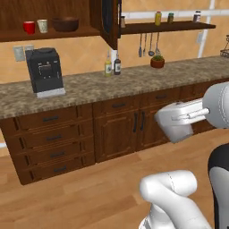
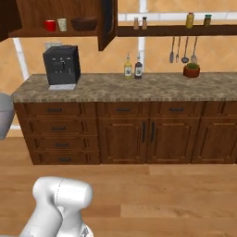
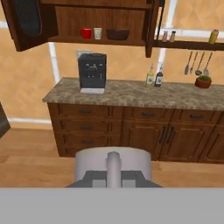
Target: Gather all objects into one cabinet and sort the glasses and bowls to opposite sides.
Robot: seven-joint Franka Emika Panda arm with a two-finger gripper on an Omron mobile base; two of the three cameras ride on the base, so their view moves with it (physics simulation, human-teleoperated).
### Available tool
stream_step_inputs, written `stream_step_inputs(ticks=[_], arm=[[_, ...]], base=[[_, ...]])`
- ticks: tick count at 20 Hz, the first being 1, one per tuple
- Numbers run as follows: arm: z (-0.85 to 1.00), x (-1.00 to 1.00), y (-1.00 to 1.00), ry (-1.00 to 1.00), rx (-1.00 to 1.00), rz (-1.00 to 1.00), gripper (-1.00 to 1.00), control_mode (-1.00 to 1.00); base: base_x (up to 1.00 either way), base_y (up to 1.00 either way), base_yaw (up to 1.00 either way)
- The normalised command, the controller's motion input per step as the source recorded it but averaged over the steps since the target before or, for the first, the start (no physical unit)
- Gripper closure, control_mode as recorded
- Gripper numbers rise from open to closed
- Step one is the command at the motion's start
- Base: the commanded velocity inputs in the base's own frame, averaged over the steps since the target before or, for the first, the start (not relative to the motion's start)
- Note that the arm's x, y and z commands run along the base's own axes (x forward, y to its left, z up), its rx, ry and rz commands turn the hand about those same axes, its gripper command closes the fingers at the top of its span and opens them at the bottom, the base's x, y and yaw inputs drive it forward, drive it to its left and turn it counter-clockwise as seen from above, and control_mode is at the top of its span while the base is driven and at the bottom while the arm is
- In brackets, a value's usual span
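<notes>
I see the cabinet (image 3: 65, 22) open above the worktop (image 3: 131, 94); on its shelf two cups (image 3: 86, 33) stand left of the bowl (image 3: 117, 34), coffee machine (image 3: 92, 72) below.

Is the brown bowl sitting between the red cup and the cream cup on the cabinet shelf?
No, the bowl stands to the right of both, with the cream cup next to the red cup.

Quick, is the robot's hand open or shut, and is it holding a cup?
Hand: cannot be told; its fingertips are not clear in these pictures, and a pale grey cup is seen in it.
</notes>
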Motion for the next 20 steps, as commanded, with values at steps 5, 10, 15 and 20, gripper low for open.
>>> stream_step_inputs(ticks=[5, 10, 15, 20], arm=[[0.00, 0.00, 0.00, 0.00, 0.00, 0.00, 1.00, 1.00], [0.00, 0.00, 0.00, 0.00, 0.00, 0.00, 1.00, 1.00], [0.00, 0.00, 0.00, 0.00, 0.00, 0.00, 1.00, 1.00], [0.00, 0.00, 0.00, 0.00, 0.00, 0.00, 1.00, 1.00]], base=[[0.28, 0.48, -0.01], [0.50, 0.70, -0.02], [0.33, 0.92, -0.04], [0.62, 0.43, -0.05]])
